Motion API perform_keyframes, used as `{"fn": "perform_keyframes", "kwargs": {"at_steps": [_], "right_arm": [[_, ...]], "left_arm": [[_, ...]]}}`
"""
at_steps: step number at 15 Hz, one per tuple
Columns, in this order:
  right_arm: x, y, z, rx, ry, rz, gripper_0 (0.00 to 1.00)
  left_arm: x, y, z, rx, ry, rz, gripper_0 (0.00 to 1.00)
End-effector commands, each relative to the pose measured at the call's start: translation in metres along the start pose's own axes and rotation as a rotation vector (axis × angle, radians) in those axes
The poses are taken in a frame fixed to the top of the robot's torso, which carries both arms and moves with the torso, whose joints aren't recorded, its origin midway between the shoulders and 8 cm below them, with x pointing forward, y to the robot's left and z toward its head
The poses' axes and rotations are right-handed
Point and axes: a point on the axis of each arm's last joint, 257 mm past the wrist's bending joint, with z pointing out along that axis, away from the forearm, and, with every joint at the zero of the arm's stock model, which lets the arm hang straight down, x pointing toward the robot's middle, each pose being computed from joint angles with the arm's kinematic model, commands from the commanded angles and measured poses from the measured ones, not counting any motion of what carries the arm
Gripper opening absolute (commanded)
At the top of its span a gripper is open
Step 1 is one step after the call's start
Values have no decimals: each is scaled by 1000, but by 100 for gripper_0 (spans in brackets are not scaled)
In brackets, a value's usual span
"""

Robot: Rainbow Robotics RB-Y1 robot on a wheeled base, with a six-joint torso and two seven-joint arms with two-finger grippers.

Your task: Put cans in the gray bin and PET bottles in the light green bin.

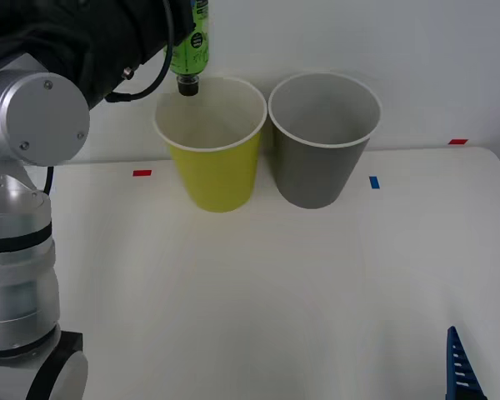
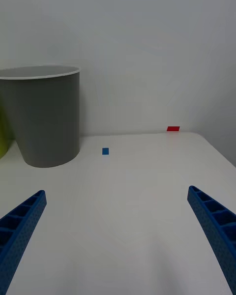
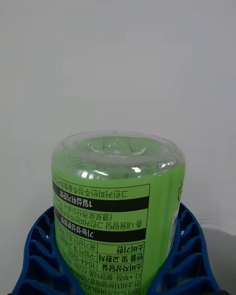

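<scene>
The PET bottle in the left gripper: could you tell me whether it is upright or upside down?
Upside down. The PET bottle hangs with its black cap pointing down above the light green bin, held in the left gripper.

My right claw (image 2: 118, 236) hangs spread wide over the white table (image 2: 128, 211), its two blue fingers (image 2: 19, 226) well apart, with the gray bin (image 2: 43, 115) at ten o'clock and a blue mark (image 2: 105, 151) just beside it.

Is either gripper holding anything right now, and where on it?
The left gripper holds the PET bottle by its labelled body, cap down, over the light green bin. The right gripper holds nothing.
</scene>
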Motion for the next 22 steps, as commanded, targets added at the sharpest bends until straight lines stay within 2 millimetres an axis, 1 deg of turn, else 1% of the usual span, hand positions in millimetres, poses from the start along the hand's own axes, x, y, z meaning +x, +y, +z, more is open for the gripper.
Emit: {"fn": "perform_keyframes", "kwargs": {"at_steps": [1,4,8,9,14,17,20,21,22], "right_arm": [[0,0,0,0,0,0,100],[0,0,0,0,0,0,100],[0,0,0,0,0,0,100],[0,0,0,0,0,0,100],[0,0,0,0,0,0,100],[0,0,0,0,0,0,100],[0,0,0,0,0,0,100],[0,0,0,0,0,0,100],[0,0,0,0,0,0,100]], "left_arm": [[14,-7,21,8,-19,-16,0],[23,-23,31,33,-19,-24,0],[29,-29,42,31,-50,-16,0],[31,-28,44,27,-53,-12,0],[31,-20,46,0,-69,27,0],[38,-14,49,-15,-64,31,0],[37,-15,49,-13,-65,26,0],[39,-14,49,-14,-62,23,51],[39,-12,48,-16,-60,29,100]]}}
